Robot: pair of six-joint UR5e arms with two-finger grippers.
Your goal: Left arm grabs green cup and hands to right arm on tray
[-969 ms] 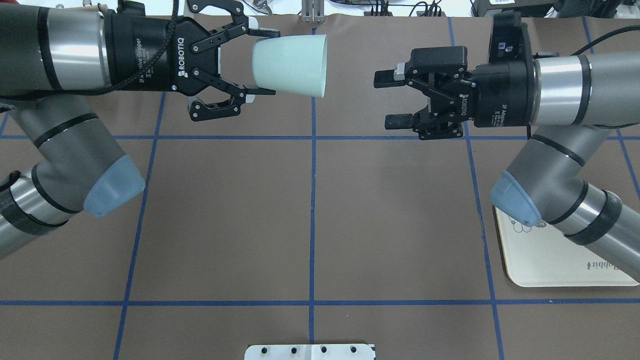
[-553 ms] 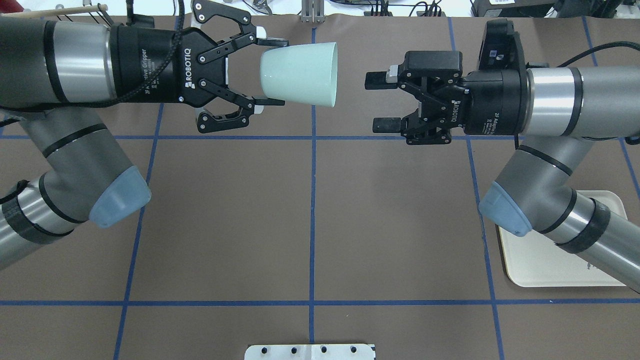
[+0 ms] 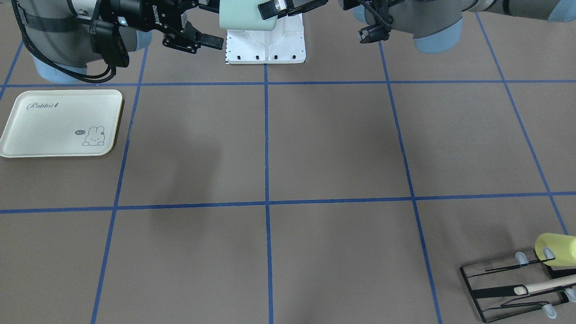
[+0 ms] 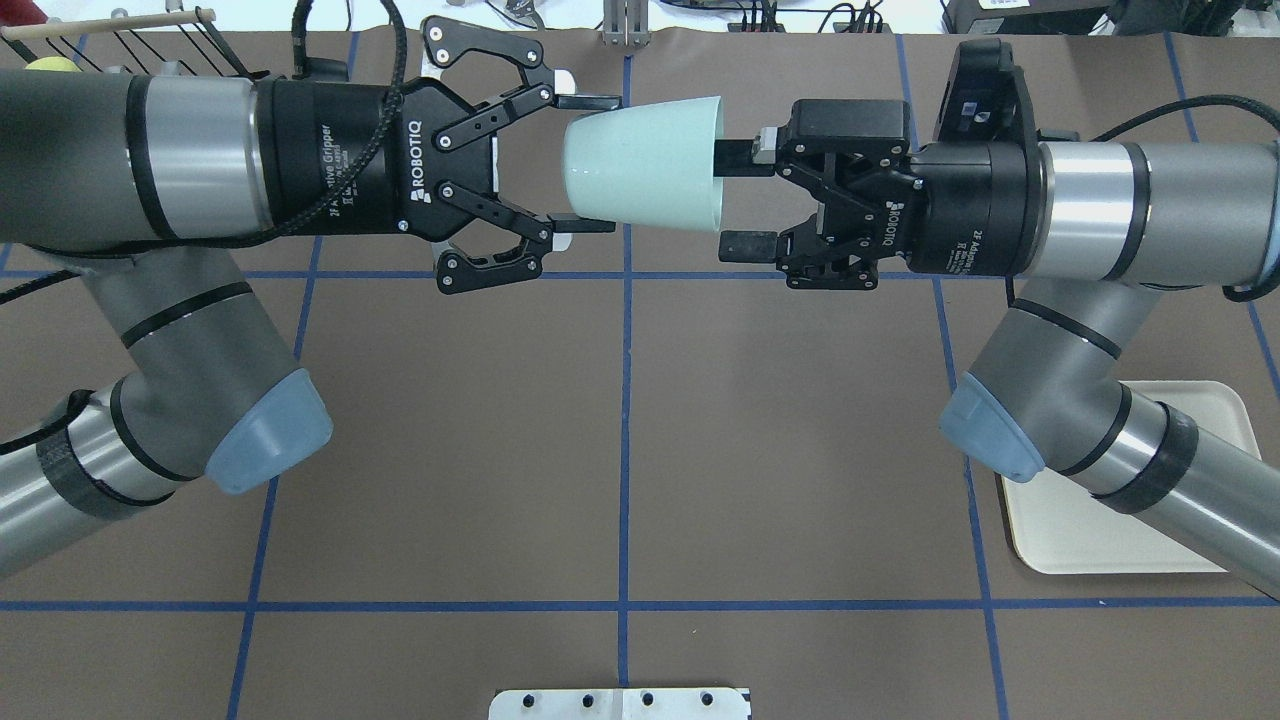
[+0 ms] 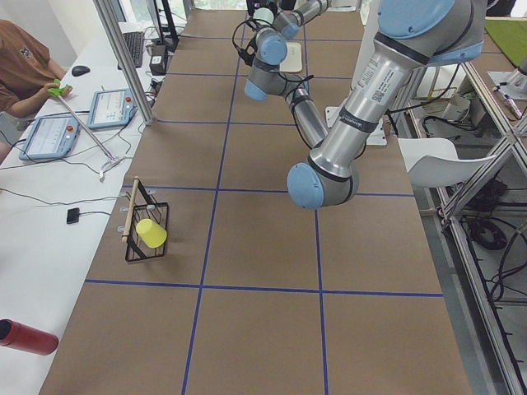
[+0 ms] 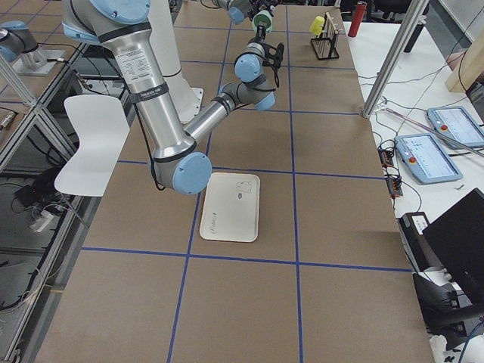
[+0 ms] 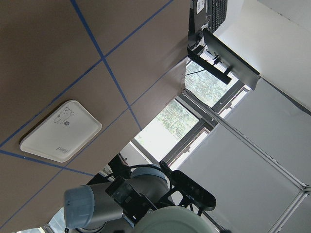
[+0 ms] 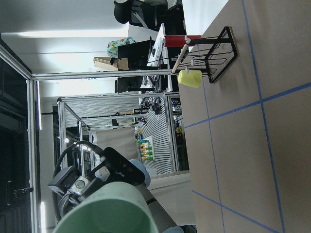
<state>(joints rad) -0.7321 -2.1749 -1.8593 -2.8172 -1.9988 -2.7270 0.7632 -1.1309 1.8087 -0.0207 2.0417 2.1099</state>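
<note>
Brown tabletop (image 3: pixel 337 144) w/ blue tape grid (image 3: pixel 266 180). White side bench (image 5: pixel 41 206) w/ two teach pendants (image 5: pixel 49 136). Alu frame post (image 5: pixel 121 49). White chair (image 6: pixel 87 144). Window (image 7: pixel 165 128), daylight.

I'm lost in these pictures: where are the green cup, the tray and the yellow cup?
green cup (image 4: pixel 640 170), overhead view, on its side wall.
tray (image 3: pixel 49 126), front-facing view, on its bare floor.
yellow cup (image 3: pixel 562 245), front-facing view, on its side wall.

A robotics lab: taped-grid table (image 4: pixel 800 450), teach pendants (image 6: pixel 429 157).
</note>
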